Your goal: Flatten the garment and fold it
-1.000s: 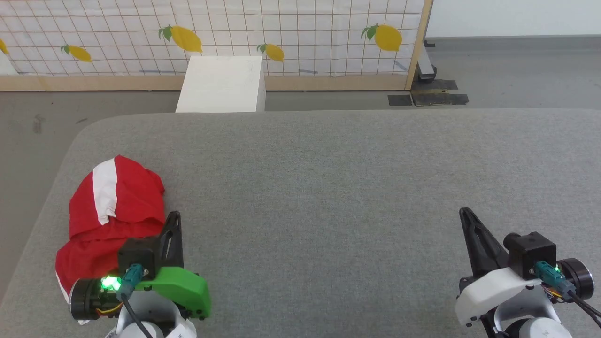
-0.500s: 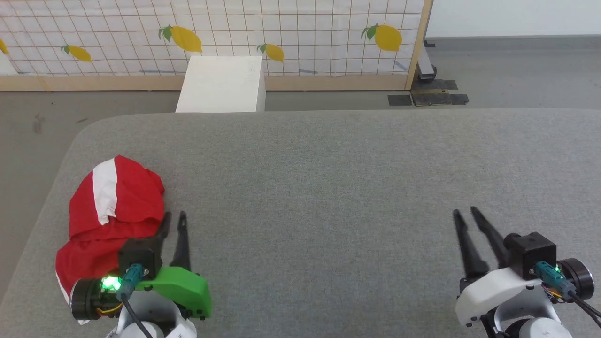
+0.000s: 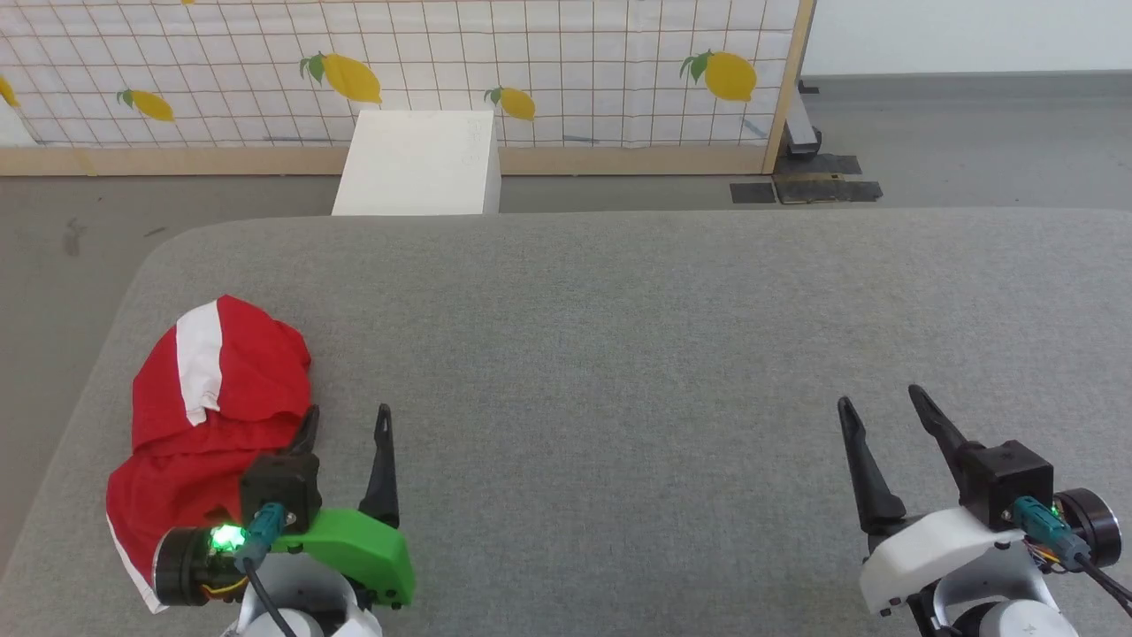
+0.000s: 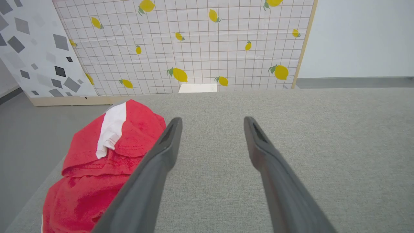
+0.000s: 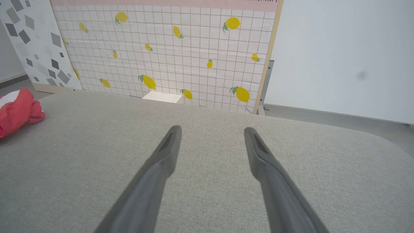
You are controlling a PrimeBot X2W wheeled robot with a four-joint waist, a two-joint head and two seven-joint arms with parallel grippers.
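Observation:
The garment point(image 3: 212, 407) lies bunched in a heap near the left edge of the grey table point(image 3: 619, 354), bright red with one broad white stripe on top. My left gripper point(image 3: 347, 419) stands open just right of the heap, nothing between its fingers. The left wrist view shows the garment point(image 4: 106, 158) beside and partly behind the left finger point(image 4: 161, 152). At the lower right my right gripper point(image 3: 880, 402) is open and empty over bare table. From the right wrist the garment point(image 5: 16, 111) is a red lump at the far left, well away from the right gripper point(image 5: 212, 132).
A white box point(image 3: 416, 164) stands on the floor behind the table's far edge. Behind it runs a lemon-patterned grid panel point(image 3: 531, 62) on a wooden frame. Grey floor lies left of the table's rounded corner.
Both grippers have gone from shut to wide open. The left arm has shifted slightly right. The garment has not moved.

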